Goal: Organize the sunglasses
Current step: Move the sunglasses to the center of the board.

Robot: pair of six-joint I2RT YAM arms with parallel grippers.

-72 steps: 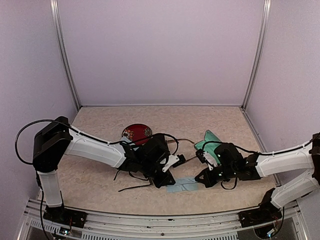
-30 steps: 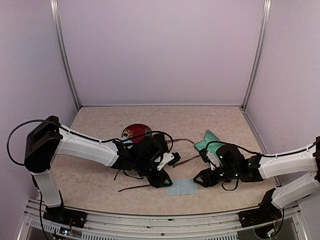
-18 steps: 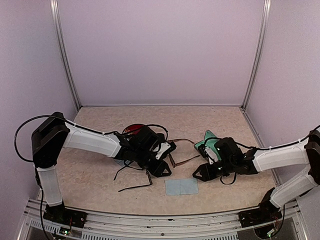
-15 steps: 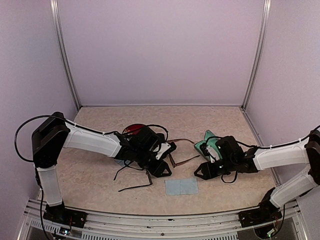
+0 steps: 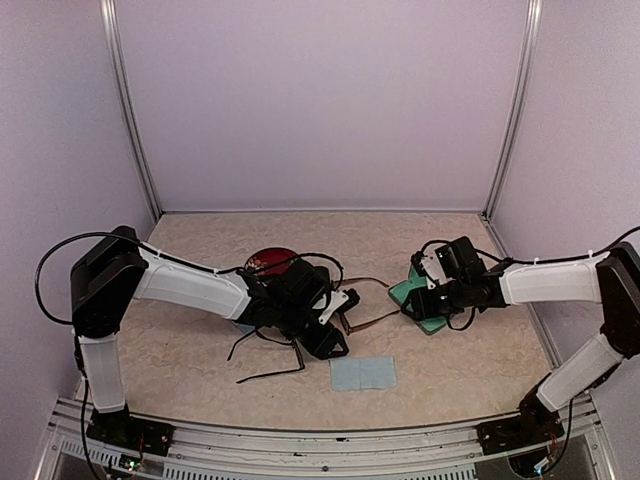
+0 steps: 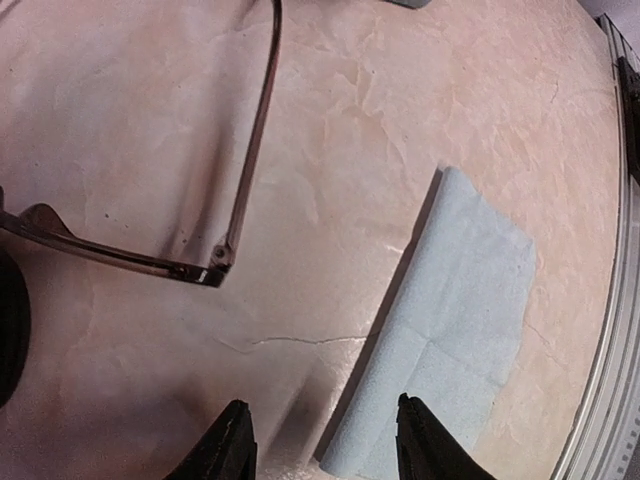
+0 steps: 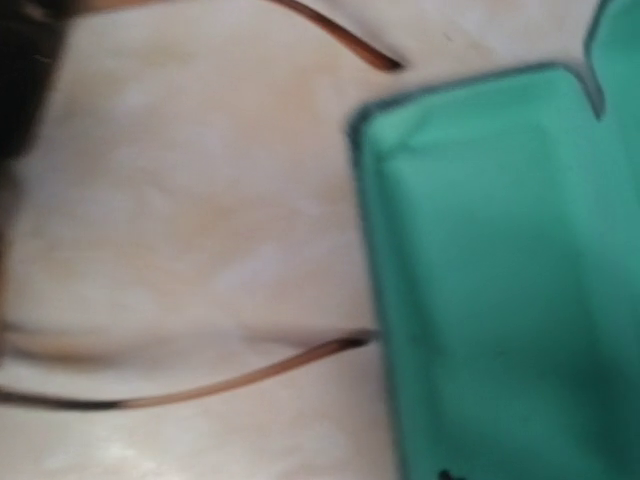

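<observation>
Left gripper (image 6: 320,445) released, nothing between its fingertips. Right gripper (image 5: 420,290) hangs over the open green-lined case (image 7: 500,280), grip can't tell.
Reddish-brown sunglasses (image 6: 258,130) lie arms spread, ahead-right of the left fingertips, one arm tip at the case edge below the right hand. Light-blue cloth (image 6: 470,300) is under the left gripper's right finger. Black sunglasses (image 5: 268,376) are back by the left wrist. Probably picking up the brown pair: pinch at the hinge, not the thin arm, clear of the cloth.
</observation>
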